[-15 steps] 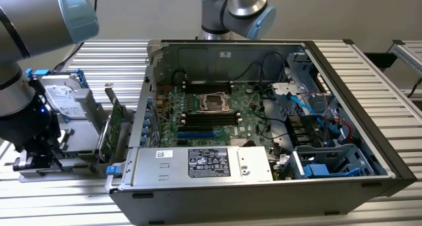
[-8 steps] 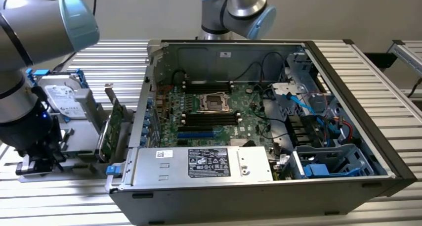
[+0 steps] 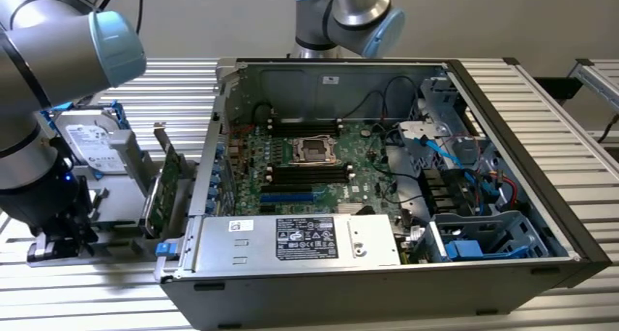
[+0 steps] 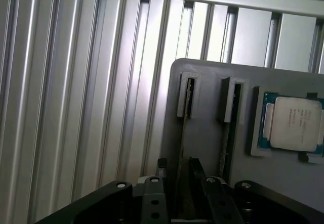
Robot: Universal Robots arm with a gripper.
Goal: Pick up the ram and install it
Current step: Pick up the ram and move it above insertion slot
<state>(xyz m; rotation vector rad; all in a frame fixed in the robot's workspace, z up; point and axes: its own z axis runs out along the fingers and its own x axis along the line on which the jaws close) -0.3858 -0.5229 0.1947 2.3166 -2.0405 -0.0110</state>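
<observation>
Boxy black steel computer case (image 3: 338, 298), lid off, across the exterior view's centre and right, on ribbed aluminium table (image 3: 174, 85). Close up from the wrist: matte grey slotted holder (image 4: 202, 148), square shiny processor (image 4: 291, 123), thin green ram (image 4: 189, 98) upright on edge in a slot. Gripper (image 4: 177, 164) unclenched, black fingers apart, straddling that ram.

The ram (image 4: 181, 140) stands on its long edge in a slot of the grey holder (image 4: 205, 133). Seen edge-on, it is a thin dark strip between the gripper's (image 4: 178, 164) spread fingertips.
</observation>
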